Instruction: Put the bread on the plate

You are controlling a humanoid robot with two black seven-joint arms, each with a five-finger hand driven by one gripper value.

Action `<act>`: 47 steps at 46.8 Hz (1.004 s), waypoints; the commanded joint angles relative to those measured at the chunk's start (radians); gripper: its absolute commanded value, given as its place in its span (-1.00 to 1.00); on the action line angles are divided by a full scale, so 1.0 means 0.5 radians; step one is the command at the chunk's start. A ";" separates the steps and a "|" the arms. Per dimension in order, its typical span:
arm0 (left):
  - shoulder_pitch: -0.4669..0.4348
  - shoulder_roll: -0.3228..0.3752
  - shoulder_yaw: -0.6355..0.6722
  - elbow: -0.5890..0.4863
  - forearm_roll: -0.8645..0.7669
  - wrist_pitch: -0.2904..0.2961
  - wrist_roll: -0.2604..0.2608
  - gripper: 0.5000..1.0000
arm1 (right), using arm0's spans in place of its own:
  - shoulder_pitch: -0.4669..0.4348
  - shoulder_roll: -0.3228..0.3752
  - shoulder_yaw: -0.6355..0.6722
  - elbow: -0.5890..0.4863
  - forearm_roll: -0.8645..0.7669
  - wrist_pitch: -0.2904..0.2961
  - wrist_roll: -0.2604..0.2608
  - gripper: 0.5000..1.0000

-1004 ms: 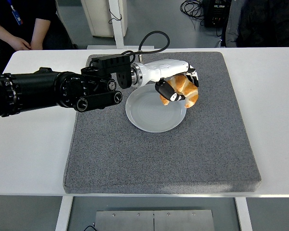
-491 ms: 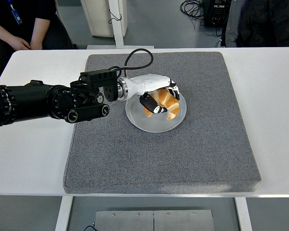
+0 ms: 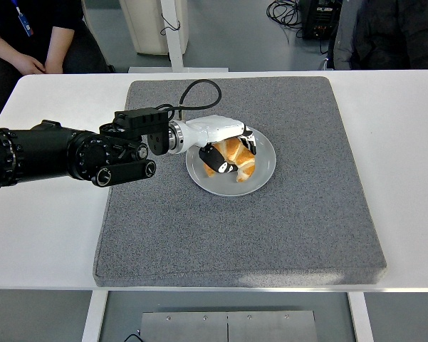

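Observation:
A golden croissant (image 3: 238, 157) is held by my left hand (image 3: 226, 152) over the middle of a round grey plate (image 3: 265, 158) on the dark grey mat. The white hand's fingers are curled around the bread; the thumb with black pad is on its near side. The bread sits low on the plate; I cannot tell if it touches. The black left arm reaches in from the left edge. The right arm is out of view.
The grey foam mat (image 3: 270, 228) covers the middle of the white table (image 3: 43, 228). A person's hands (image 3: 30, 65) rest at the table's far left corner. Another person stands at the top right (image 3: 384, 35).
My left hand carried the bread from the plate's right rim leftward and down to the plate's middle. The arm drew back to the left.

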 commanded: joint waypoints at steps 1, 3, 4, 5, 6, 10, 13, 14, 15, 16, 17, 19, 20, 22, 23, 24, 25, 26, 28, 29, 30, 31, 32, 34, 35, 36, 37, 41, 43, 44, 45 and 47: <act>0.014 0.000 0.000 0.003 0.001 0.013 0.000 -1.00 | 0.000 0.000 0.000 0.000 0.000 0.000 0.000 1.00; 0.026 0.003 0.000 0.003 0.001 0.016 0.000 -1.00 | 0.000 0.000 0.000 0.000 0.000 0.000 0.000 1.00; 0.029 0.003 0.000 0.006 0.001 0.016 0.000 -1.00 | 0.000 0.000 0.000 0.000 0.000 0.000 0.000 1.00; 0.032 0.003 0.000 0.006 0.001 0.019 0.000 -1.00 | 0.000 0.000 0.000 0.000 0.000 0.000 0.000 1.00; 0.035 0.003 0.000 0.006 0.001 0.019 0.000 -1.00 | 0.000 0.000 0.000 0.000 0.000 0.000 0.000 1.00; 0.057 0.003 0.012 0.009 0.001 0.022 0.000 -1.00 | 0.000 0.000 0.000 0.000 0.000 0.000 0.000 1.00; 0.060 0.003 0.022 0.012 0.001 0.037 0.000 -1.00 | 0.000 0.000 0.000 0.000 0.000 0.000 0.000 1.00; 0.066 0.003 0.028 0.012 0.001 0.040 0.000 -1.00 | 0.000 0.000 0.000 0.000 0.000 0.000 0.000 1.00; 0.069 0.003 0.028 0.015 0.001 0.043 0.000 -1.00 | 0.000 0.000 0.000 0.000 0.000 0.000 0.000 1.00; 0.078 0.003 0.028 0.015 0.001 0.046 0.000 -1.00 | 0.000 0.000 0.000 0.000 0.000 0.000 0.000 1.00; 0.082 0.003 0.028 0.018 0.001 0.046 0.000 -1.00 | 0.000 0.000 0.000 0.000 0.000 0.000 0.000 1.00; 0.088 0.003 0.028 0.027 -0.002 0.046 0.000 -1.00 | 0.000 0.000 0.000 0.000 0.000 0.000 0.000 1.00; 0.088 0.000 0.028 0.034 -0.002 0.046 0.000 -1.00 | 0.000 0.000 0.000 0.000 0.000 0.000 0.000 1.00; 0.091 0.000 0.025 0.046 -0.002 0.046 0.000 -1.00 | 0.000 0.000 0.000 0.000 0.000 0.000 0.000 1.00; 0.094 0.000 0.022 0.052 -0.002 0.046 0.000 -1.00 | 0.000 0.000 0.000 0.000 0.000 0.000 0.000 1.00; 0.097 0.000 0.022 0.055 -0.002 0.046 0.000 -1.00 | 0.000 0.000 0.000 0.000 0.000 0.000 0.000 1.00; 0.103 0.003 0.019 0.058 -0.005 0.046 0.000 -1.00 | 0.000 0.000 0.000 0.000 0.000 0.000 0.000 1.00; 0.103 0.003 0.016 0.061 -0.005 0.043 0.003 -1.00 | 0.000 0.000 0.000 0.000 0.000 0.000 0.000 1.00; 0.103 0.003 0.016 0.064 -0.005 0.043 0.003 -1.00 | 0.000 0.000 0.000 0.000 0.000 0.000 0.000 1.00; 0.103 0.009 0.013 0.064 -0.005 0.043 0.003 -1.00 | 0.000 0.000 0.000 0.000 0.000 0.000 0.000 1.00; 0.103 0.009 0.013 0.067 -0.005 0.043 0.003 -1.00 | 0.000 0.000 0.000 0.000 0.000 0.000 0.000 1.00; 0.106 0.012 0.013 0.064 -0.005 0.046 0.003 -1.00 | 0.000 0.000 0.000 0.000 0.000 0.000 0.000 1.00; 0.106 0.012 0.013 0.064 -0.005 0.043 0.003 -1.00 | 0.000 0.000 0.000 0.000 0.000 0.000 0.000 1.00; 0.112 0.015 0.009 0.064 -0.008 0.043 0.003 -1.00 | 0.000 0.000 0.000 0.000 0.000 0.000 0.000 1.00; 0.115 0.015 0.006 0.064 -0.008 0.043 0.003 -1.00 | 0.000 0.000 0.000 0.000 0.000 0.000 0.000 1.00; 0.115 0.015 0.006 0.064 -0.008 0.043 0.003 -1.00 | 0.000 0.000 0.000 0.000 0.000 0.000 0.000 1.00; 0.115 0.015 0.006 0.064 -0.008 0.043 0.003 -0.98 | 0.000 0.000 0.000 0.000 0.000 0.000 0.000 1.00; 0.115 0.015 0.003 0.064 -0.011 0.043 0.003 -0.62 | 0.000 0.000 0.000 0.000 0.000 0.000 0.000 1.00; 0.115 0.015 0.003 0.064 -0.017 0.043 0.003 -0.50 | 0.000 0.000 0.000 0.000 0.000 0.000 0.000 1.00; 0.115 0.015 0.003 0.064 -0.020 0.043 0.003 -0.45 | 0.000 0.000 0.000 0.000 0.000 0.000 0.000 1.00; 0.115 0.015 0.003 0.064 -0.020 0.043 0.003 -0.39 | 0.000 0.000 0.000 0.000 0.000 0.000 0.000 1.00; 0.115 0.015 0.003 0.064 -0.026 0.043 0.003 -0.28 | 0.000 0.000 0.000 0.000 0.000 0.000 0.000 1.00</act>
